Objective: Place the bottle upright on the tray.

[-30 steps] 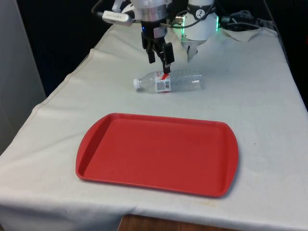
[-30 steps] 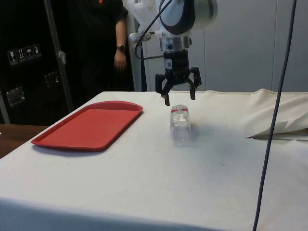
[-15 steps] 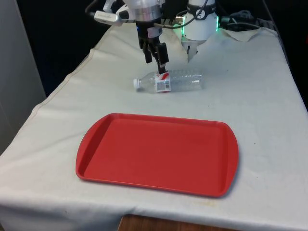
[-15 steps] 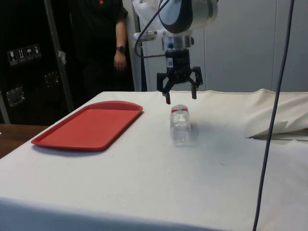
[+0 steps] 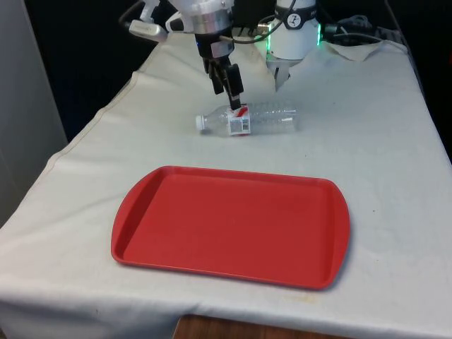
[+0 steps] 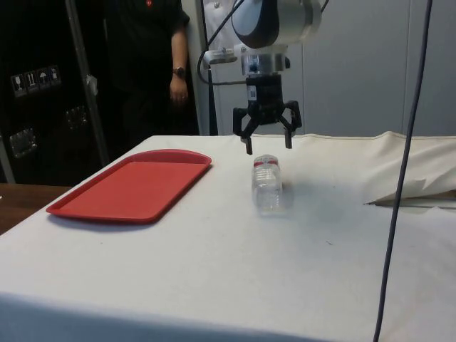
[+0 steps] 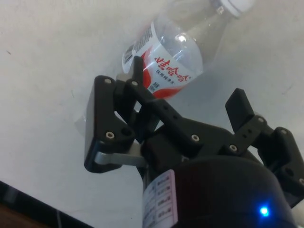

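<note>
End effector (image 6: 268,145) hung pointing straight down just above the bottle (image 5: 247,119), fingers spread wide and grasping nothing; bottle lay sideways on the bench (image 5: 381,141), tray (image 5: 231,224) well apart.

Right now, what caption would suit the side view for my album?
Open claw hovering above a clear bottle lying on its side, red tray nearby.
</note>
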Action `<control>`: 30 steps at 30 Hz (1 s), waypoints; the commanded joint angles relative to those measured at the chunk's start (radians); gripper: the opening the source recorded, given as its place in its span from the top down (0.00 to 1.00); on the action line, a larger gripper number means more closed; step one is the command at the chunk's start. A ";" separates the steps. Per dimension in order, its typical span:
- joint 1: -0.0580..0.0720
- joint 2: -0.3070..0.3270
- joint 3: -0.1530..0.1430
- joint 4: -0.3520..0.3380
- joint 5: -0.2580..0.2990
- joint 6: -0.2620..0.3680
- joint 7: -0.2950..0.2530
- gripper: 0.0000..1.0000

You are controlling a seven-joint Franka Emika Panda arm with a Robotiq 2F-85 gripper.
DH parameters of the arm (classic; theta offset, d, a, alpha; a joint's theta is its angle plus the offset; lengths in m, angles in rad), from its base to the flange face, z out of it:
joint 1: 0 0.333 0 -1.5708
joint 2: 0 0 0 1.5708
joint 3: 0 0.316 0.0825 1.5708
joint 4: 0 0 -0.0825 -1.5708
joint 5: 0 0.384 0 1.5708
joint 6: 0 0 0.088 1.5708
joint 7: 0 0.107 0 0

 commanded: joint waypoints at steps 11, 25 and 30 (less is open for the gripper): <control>-0.014 0.026 -0.007 0.037 0.077 -0.053 -0.047 0.00; -0.009 0.065 -0.032 0.082 0.103 -0.105 -0.046 0.00; -0.018 0.082 -0.031 0.095 0.140 -0.128 -0.055 0.00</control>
